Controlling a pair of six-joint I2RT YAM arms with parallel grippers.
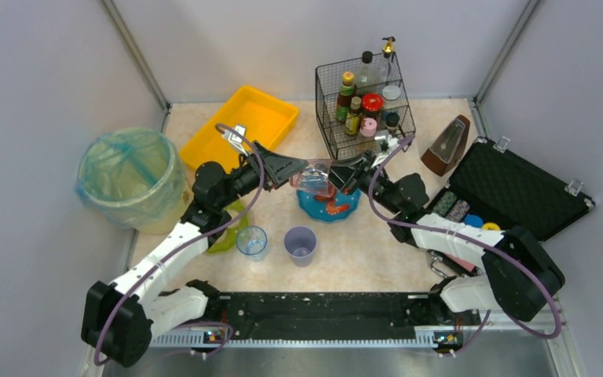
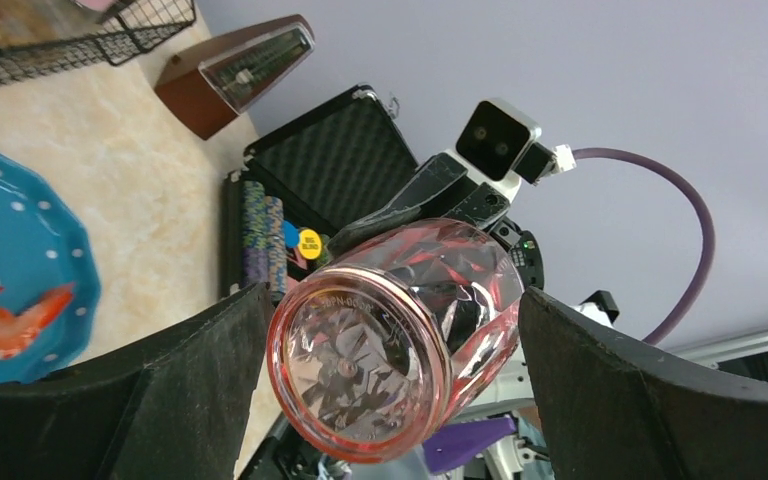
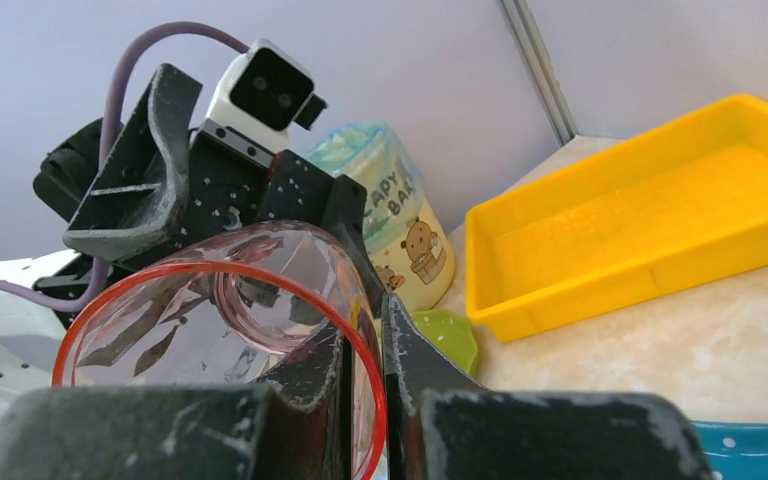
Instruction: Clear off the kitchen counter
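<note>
A pink faceted glass (image 1: pixel 314 179) hangs on its side in the air between both arms, above a blue plate (image 1: pixel 310 210) on the beige kitchen counter (image 1: pixel 377 259). My right gripper (image 1: pixel 344 177) is shut on the glass's rim, one finger inside and one outside, as the right wrist view shows (image 3: pixel 365 320). My left gripper (image 1: pixel 294 169) is open. Its jaws stand wide on either side of the glass's base (image 2: pixel 390 340), with a gap on each side.
On the counter are a clear blue cup (image 1: pixel 252 241), a purple cup (image 1: pixel 301 245), a green plate (image 1: pixel 228 236), a yellow tray (image 1: pixel 243 126), a lined bin (image 1: pixel 129 177), a wire basket of bottles (image 1: pixel 365 102), a brown metronome (image 1: pixel 447 145) and an open black case (image 1: pixel 510 188).
</note>
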